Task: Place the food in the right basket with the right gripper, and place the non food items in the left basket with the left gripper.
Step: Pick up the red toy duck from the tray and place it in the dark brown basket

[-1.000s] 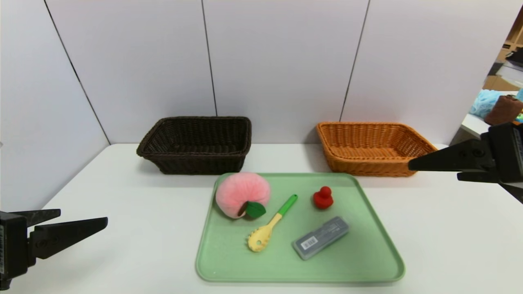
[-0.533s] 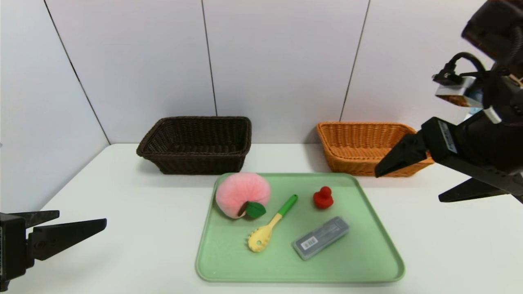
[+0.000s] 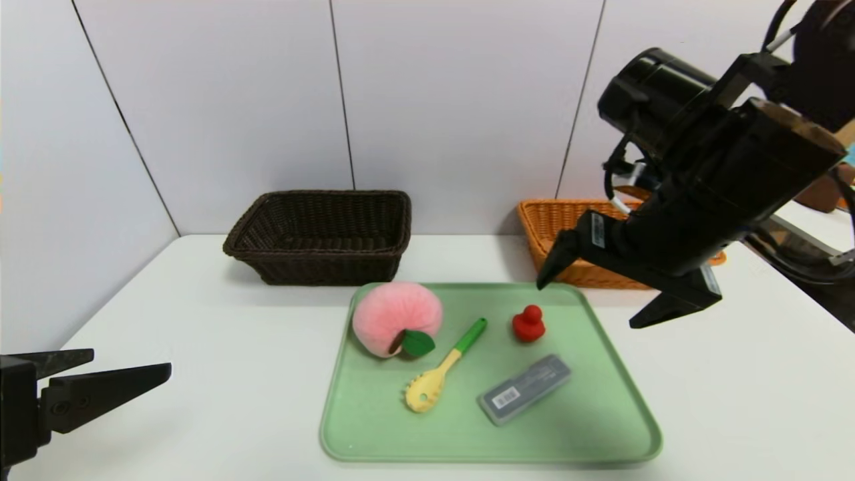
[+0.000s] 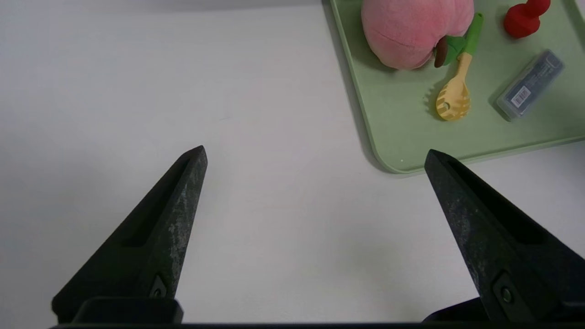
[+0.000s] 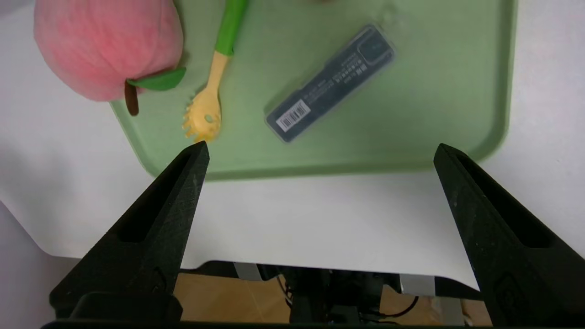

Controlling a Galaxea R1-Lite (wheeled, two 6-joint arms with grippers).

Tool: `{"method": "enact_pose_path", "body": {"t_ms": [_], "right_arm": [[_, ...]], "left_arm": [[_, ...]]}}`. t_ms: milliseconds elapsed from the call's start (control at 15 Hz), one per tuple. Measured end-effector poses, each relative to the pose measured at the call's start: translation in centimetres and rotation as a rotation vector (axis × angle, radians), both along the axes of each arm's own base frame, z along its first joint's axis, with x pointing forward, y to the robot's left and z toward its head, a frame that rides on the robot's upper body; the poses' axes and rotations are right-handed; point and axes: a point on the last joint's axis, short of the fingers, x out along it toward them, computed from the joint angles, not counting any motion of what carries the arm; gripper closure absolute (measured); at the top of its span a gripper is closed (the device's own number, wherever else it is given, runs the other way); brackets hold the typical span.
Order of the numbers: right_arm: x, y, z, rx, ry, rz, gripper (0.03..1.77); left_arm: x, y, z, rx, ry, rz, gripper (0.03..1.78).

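Head view: the right hand [image 3: 584, 307] hangs open over the far right corner of the green tray [image 3: 494, 444].

Nearest, the left hand [image 3: 131, 361] hovers above the tabletop [image 3: 234, 414] by its left edge, fingers spread, holding nothing. On the tray, the grey case [image 3: 525, 389] lies slantwise toward the near edge, right of the middle; the yellow spoon [image 3: 441, 371] with its green handle lies left of it. Farther back, the red duck [image 3: 528, 324] sits toward the far right corner, and the pink plush peach [image 3: 397, 319] fills the far left corner, its leaf near the spoon. The right hand's fingers are wide apart with nothing between them. Beyond the tray, toward the tabletop's far edge, stand the dark brown basket [image 3: 327, 254] on the left and the orange-tan basket [image 3: 534, 230] on the right, partly hidden by the right arm [image 3: 708, 180].
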Motion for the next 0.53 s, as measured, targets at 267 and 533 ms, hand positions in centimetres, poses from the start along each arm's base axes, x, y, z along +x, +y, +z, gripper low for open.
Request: {"method": "enact_pose_path", "body": {"t_ms": [267, 533], "right_arm": [[2.8, 0.9, -2.1, -0.005, -0.007, -0.012, 0.10], [4.6, 1.4, -4.0, -0.029, 0.009, -0.011, 0.10]], "left_arm": [[0.0, 0.0, -0.1, 0.002, 0.001, -0.001, 0.12], [0.0, 0.0, -0.1, 0.004, 0.001, -0.001, 0.12]]}}
